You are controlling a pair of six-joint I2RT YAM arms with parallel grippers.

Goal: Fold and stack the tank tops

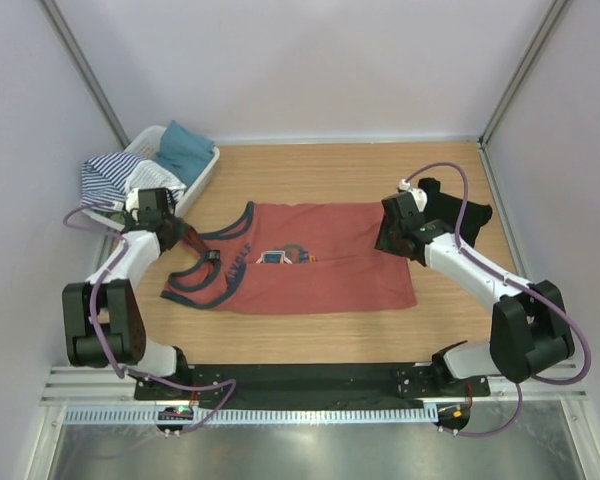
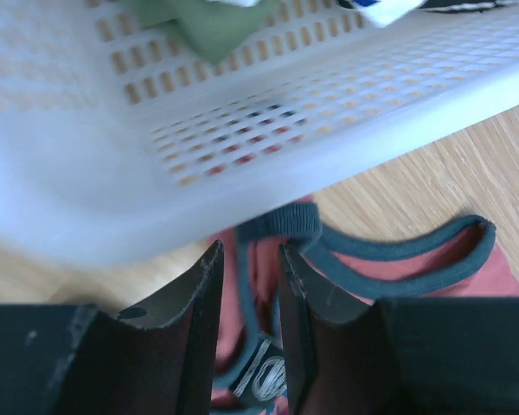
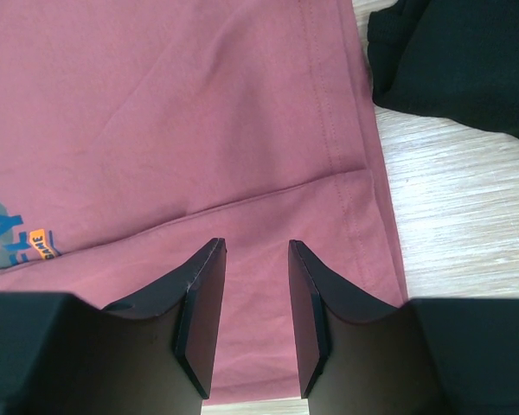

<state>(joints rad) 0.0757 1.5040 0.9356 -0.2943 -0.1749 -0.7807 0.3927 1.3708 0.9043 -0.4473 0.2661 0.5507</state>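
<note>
Top external view: the rust-red tank top (image 1: 320,265) lies spread flat on the table (image 1: 330,335), with the black tank top (image 1: 472,213) bunched at its right. The left gripper (image 2: 251,255) hangs released, jaws parted over a navy-edged strap (image 2: 398,251) beside the white basket (image 1: 202,172). The right gripper (image 3: 257,251) is released too, above the red hem.

A robot lab cell. The left arm (image 1: 120,270) and right arm (image 1: 475,270) are bolted to a black plate (image 1: 310,378) at the edge of a wooden table (image 1: 330,325). Plain white panels (image 1: 310,60) in metal struts (image 1: 80,62) close three sides. A slotted cable duct (image 1: 310,415) and loose purple cables (image 1: 464,200) run by the bases. Bare sheet metal (image 1: 310,455) fronts it.
</note>
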